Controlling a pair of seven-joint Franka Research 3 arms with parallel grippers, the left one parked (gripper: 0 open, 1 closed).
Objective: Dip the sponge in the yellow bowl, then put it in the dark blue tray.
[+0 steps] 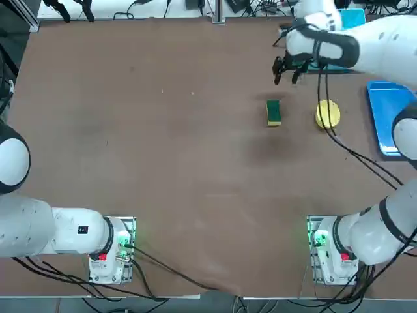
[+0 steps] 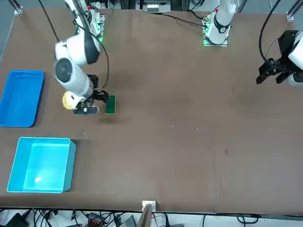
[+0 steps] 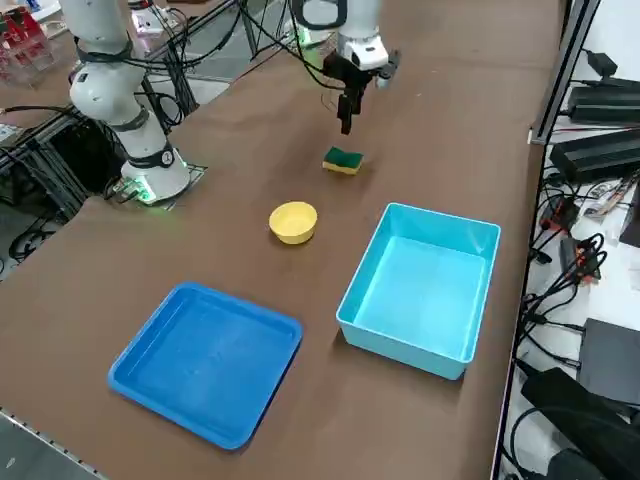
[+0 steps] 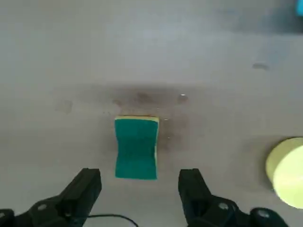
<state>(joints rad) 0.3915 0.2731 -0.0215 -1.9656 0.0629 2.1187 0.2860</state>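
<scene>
You have the brown table (image 1: 163,163) spread under everything, seen from overhead. The light cyan box (image 3: 420,285) sits beyond the other items, at the table's far right corner. The dark blue tray (image 1: 389,117) lies at 3 o'clock from the yellow bowl (image 1: 328,113), well apart from it at the table's right edge. The bowl stands just beside the sponge (image 1: 273,112), at its 3 o'clock, not touching. The sponge lies flat, green side up, at about 2 o'clock from the table's centre. Your right gripper (image 1: 287,73) hangs above the table at the sponge's 12 o'clock, fingers spread wide and holding nothing.
</scene>
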